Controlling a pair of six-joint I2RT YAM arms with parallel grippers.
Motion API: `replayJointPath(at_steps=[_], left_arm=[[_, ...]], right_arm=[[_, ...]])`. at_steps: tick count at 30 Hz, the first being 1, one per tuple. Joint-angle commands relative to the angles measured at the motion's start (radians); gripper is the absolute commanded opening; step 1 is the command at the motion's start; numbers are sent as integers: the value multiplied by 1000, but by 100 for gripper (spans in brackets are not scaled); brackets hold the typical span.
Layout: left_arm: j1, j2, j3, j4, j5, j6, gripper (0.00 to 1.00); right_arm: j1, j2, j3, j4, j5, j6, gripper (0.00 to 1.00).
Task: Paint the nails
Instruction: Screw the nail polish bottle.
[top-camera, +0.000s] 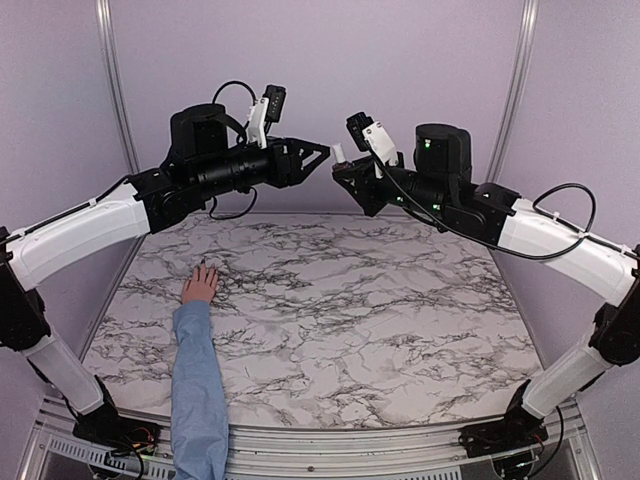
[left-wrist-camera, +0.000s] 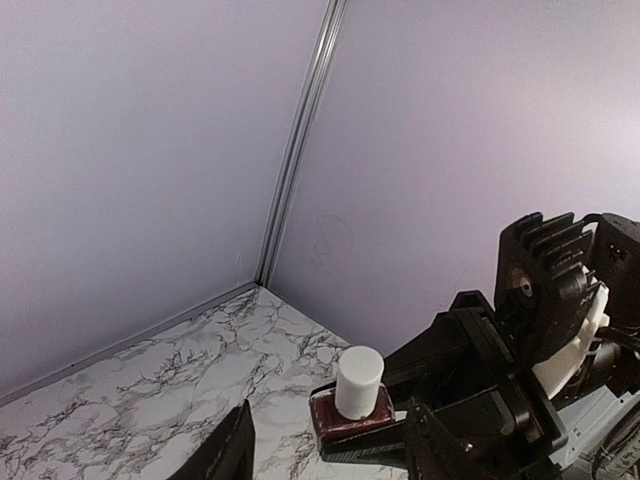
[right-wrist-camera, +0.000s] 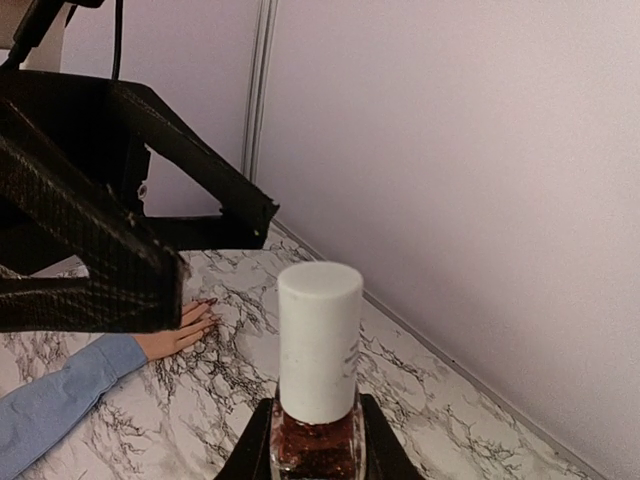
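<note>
Clearly the work is at the bottle, not yet at the nails (right-wrist-camera: 210, 318). The right tool (right-wrist-camera: 315, 452) is pressed together on a nail polish bottle (right-wrist-camera: 317, 425) of dark red varnish, pinching its glass base and holding it upright high above the far edge of the desk (top-camera: 380, 300), so that nothing can spill and the white cap (right-wrist-camera: 320, 340) stands free on top. The left tool (top-camera: 318, 158) faces it from just beside, its fingers spread with nothing between them, near the cap but apart from it. That placing looks meant for unscrewing: one arm steadies the bottle while the other takes the cap, which probably carries the brush.

The nails themselves are down on the desk. A person's hand (top-camera: 200, 285) lies flat, palm down, near the left edge, the light blue sleeve (top-camera: 198, 380) reaching in over the near edge, well apart from both arms. Lying flat keeps the fingers steady and the nails facing up. They are too small to tell whether any carry polish.
</note>
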Motion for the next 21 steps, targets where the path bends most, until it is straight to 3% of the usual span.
replayJointPath(at_steps=[1, 15, 21], left_arm=[[-10, 34, 66, 2, -20, -35, 51], [-31, 102, 119, -16, -28, -63, 39], [-31, 105, 119, -12, 0, -59, 12]], right_arm=[[15, 11, 14, 3, 30, -3, 0], [26, 19, 22, -13, 42, -11, 0], [26, 22, 31, -13, 26, -21, 0]])
